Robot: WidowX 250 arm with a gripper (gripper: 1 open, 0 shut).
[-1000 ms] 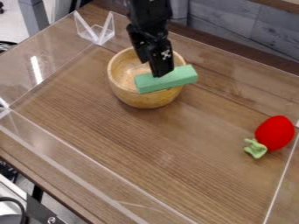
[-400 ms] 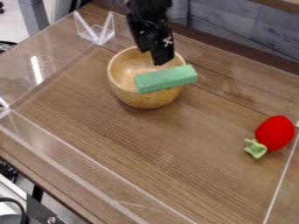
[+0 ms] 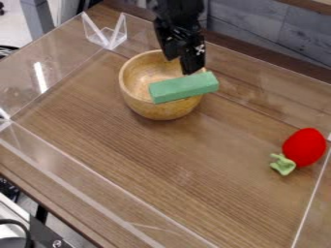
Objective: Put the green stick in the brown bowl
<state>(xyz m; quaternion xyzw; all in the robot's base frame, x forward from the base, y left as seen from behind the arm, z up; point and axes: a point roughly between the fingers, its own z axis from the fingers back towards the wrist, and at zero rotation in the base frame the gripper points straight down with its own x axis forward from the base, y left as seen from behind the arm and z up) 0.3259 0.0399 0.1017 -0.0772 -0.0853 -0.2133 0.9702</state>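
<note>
The green stick (image 3: 183, 88) is a flat mint-green block lying across the right rim of the brown bowl (image 3: 145, 95), one end over the bowl's inside and the other sticking out past the rim. My black gripper (image 3: 189, 60) hangs just above and behind the stick, pointing down. Its fingers stand open and hold nothing. The stick lies free of the fingertips. The bowl sits upright on the wooden table, its pale inside partly showing at the left.
A red strawberry toy (image 3: 304, 146) with a pale green stem lies at the right. Clear plastic walls (image 3: 45, 82) fence the wooden tabletop. A clear stand (image 3: 104, 31) sits at the back left.
The gripper has lifted off the stick and drifted up and to the right, away from the bowl's middle. The stick stays resting on the bowl's rim.
</note>
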